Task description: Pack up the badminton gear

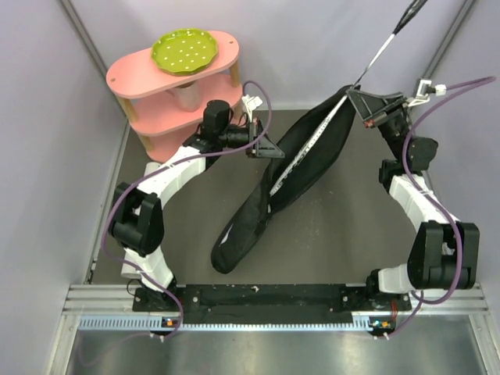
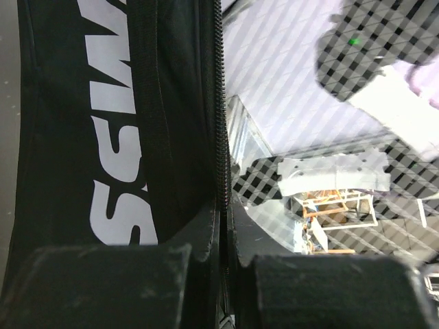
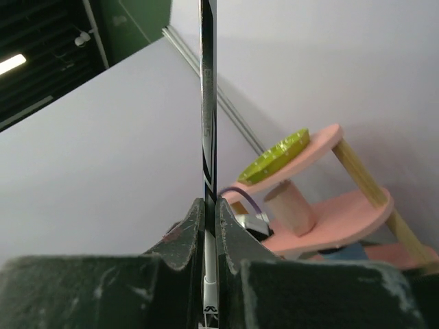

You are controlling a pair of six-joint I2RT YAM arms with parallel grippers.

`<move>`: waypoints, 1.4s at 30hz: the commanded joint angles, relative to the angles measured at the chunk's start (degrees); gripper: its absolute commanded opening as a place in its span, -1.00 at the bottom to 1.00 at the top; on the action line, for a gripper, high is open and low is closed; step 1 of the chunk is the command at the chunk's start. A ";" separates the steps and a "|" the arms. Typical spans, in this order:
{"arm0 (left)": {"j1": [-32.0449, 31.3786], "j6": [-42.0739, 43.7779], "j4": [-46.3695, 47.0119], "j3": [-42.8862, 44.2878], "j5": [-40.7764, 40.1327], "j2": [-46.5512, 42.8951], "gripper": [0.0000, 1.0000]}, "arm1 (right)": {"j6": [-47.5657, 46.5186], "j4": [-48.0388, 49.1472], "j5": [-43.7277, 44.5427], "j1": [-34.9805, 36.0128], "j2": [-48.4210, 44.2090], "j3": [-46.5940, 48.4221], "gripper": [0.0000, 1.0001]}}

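Observation:
The black bag point(image 1: 258, 215) with white lettering lies diagonally across the table. Its wide end is open towards the back right. My left gripper point(image 1: 269, 148) is shut on the bag's zipper edge point(image 2: 221, 137), and the lettering point(image 2: 116, 157) shows to the left of it. My right gripper point(image 1: 367, 101) is shut on the thin shaft point(image 3: 208, 103) of a silver racket point(image 1: 383, 47). The black handle points up to the back right, and the strung head point(image 1: 301, 164) lies inside the bag's mouth. The bag fills the left half of the left wrist view. Shuttlecocks and a second racket are out of view.
The pink three-tier shelf point(image 1: 141, 74) stands at the back left with the green dotted plate point(image 1: 183, 51) on top. Both also show in the right wrist view, the shelf point(image 3: 343, 219) and the plate point(image 3: 278, 154). Pale lavender walls close the sides.

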 commanded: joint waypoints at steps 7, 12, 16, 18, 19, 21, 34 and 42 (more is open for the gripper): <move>0.18 -16.58 27.21 -4.14 6.54 -4.42 -1.00 | -3.22 20.63 -3.09 4.46 2.43 -7.78 -1.00; 0.18 -17.10 27.56 -4.67 6.19 -4.25 -1.00 | -3.07 20.63 -1.43 5.43 0.93 -8.31 -1.00; 0.18 -20.18 31.87 -5.64 6.28 -4.51 -1.00 | -2.88 20.63 -1.34 5.87 0.41 -11.29 -1.00; 0.18 -22.02 34.24 -5.81 6.28 -4.68 -1.00 | -4.72 20.54 -0.98 6.39 0.14 -15.33 -1.00; 0.18 -22.64 35.12 -5.99 6.19 -4.60 -1.00 | -4.99 20.63 -0.98 6.66 0.14 -16.47 -1.00; 0.18 -23.52 36.00 -6.08 5.84 -4.77 -1.00 | -6.39 20.54 -1.24 7.27 -0.21 -19.55 -0.94; -0.17 -14.30 23.44 -4.59 2.23 -6.09 -1.00 | -18.34 -9.91 -0.99 9.03 -8.44 -28.45 -0.56; -1.75 -13.77 22.56 -3.27 1.18 -5.30 -1.00 | -28.99 -43.96 4.12 10.70 -12.96 -16.66 -1.00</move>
